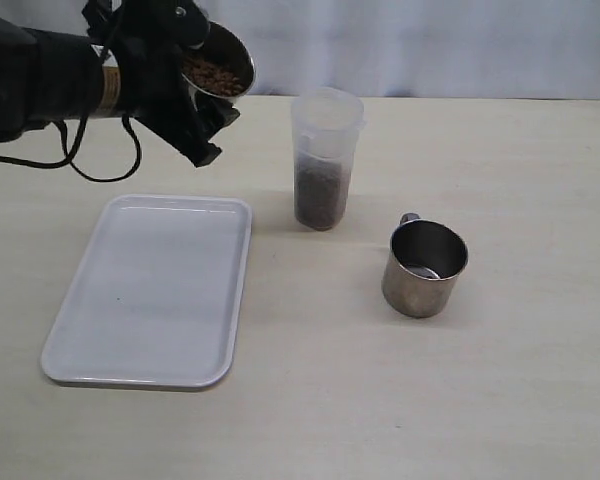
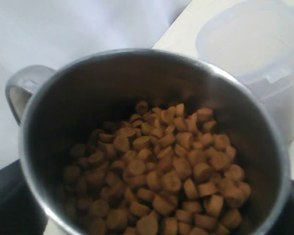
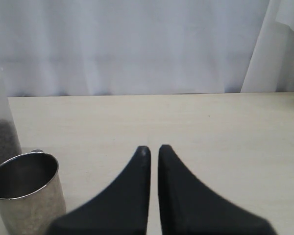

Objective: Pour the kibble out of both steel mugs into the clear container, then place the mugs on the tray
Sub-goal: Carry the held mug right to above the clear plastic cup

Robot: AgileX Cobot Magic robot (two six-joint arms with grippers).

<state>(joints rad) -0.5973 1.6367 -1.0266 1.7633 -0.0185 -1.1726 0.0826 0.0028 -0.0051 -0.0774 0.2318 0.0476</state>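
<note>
One steel mug near clear container

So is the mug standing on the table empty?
Empty. The mug shows a bare steel bottom, nothing inside.

- steel mugs: polished metal, shiny, smooth.
- clear container: transluc. plastic, smooth.
- tray: white plastic, glossy.
- kibble: matt, rough.
- table: finished matt, wood-look.

looks like a robot lab test bench: a plain pale surface backed by a white curtain, with a cabled black robot arm over it
</note>
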